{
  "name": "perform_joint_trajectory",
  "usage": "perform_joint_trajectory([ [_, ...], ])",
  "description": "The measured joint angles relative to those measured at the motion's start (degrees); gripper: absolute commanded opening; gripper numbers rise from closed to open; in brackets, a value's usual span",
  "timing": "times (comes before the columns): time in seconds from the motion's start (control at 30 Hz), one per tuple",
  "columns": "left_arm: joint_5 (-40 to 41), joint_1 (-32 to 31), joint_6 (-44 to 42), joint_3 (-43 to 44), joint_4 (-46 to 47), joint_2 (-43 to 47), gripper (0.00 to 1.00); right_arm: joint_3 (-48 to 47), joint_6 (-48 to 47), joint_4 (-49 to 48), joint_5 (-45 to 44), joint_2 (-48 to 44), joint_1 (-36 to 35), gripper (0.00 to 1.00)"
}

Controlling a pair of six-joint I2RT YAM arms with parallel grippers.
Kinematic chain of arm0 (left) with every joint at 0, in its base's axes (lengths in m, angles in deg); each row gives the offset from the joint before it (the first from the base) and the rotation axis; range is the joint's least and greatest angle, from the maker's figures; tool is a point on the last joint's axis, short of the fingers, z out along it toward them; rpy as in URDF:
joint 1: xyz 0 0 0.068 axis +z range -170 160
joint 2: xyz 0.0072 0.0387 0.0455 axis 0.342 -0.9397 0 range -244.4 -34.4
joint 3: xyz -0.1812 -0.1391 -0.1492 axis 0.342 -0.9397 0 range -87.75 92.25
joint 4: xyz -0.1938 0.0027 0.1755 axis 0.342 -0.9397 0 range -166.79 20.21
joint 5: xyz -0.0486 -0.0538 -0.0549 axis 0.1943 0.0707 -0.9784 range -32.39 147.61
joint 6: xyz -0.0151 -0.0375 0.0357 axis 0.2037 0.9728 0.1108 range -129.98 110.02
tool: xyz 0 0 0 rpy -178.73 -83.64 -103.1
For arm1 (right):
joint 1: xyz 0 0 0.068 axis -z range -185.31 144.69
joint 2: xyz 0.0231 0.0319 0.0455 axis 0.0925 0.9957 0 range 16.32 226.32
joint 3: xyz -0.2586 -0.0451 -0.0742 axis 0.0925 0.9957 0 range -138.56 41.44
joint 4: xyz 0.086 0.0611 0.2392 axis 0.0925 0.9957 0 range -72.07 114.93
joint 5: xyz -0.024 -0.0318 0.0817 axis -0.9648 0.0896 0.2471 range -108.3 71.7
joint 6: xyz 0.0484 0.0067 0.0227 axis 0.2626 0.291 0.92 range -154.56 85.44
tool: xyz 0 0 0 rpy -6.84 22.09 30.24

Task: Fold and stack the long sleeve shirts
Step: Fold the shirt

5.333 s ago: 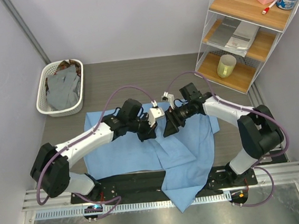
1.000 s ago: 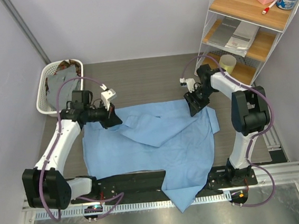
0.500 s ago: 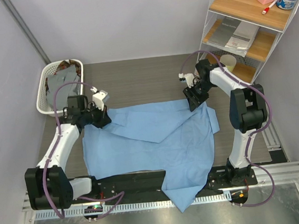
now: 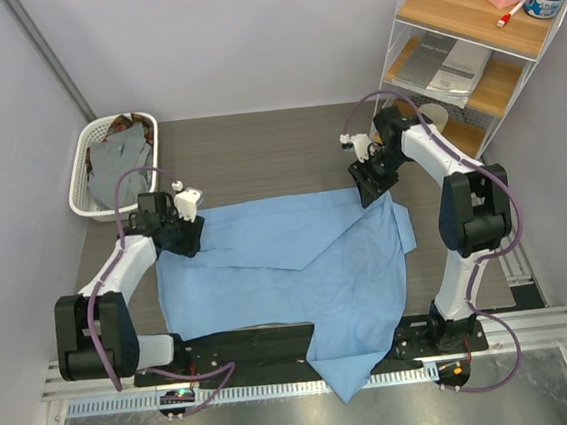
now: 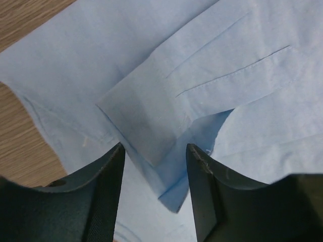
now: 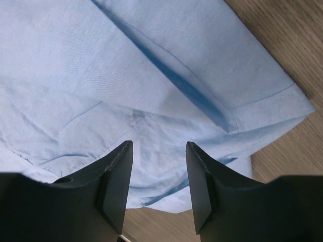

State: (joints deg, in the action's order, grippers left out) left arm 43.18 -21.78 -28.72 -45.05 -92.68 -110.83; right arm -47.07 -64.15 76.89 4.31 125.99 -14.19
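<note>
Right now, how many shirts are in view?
3: a light blue shirt spread on the table, a grey shirt in the basket, a brown shirt peeking behind it. Others may be hidden.

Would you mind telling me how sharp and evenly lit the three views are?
Top external: evenly lit, sharp, no glare on the light blue shirt. Left wrist: cloth crisp, grey shadow on the cuff. Right wrist: weave crisp, dark shadow along the fold.
</note>
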Motion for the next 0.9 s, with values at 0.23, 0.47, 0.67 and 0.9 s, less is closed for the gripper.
perform_joint_trajectory([
  [0.23,-0.1,-0.1,-4.2,4.3,-5.4,3.9,0.68,6.4,-0.3,-0.5,-1.8,-6.0,-0.5,0.5],
  [0.47,-0.7,-0.7,-4.0,10.1,-10.9,-9.9,0.57,8.8,-0.3,-4.4,-6.6,-1.0,-0.9,0.47],
  [0.67,1.0,-0.7,-2.7,16.6,-14.5,-21.2,0.54,4.6,0.0,-5.8,-10.3,6.4,-0.8,0.46],
  [0.9,2.9,-0.7,-1.4,32.7,-16.4,-33.8,0.53,-10.3,1.0,-4.7,-13.0,15.6,-0.3,0.47],
])
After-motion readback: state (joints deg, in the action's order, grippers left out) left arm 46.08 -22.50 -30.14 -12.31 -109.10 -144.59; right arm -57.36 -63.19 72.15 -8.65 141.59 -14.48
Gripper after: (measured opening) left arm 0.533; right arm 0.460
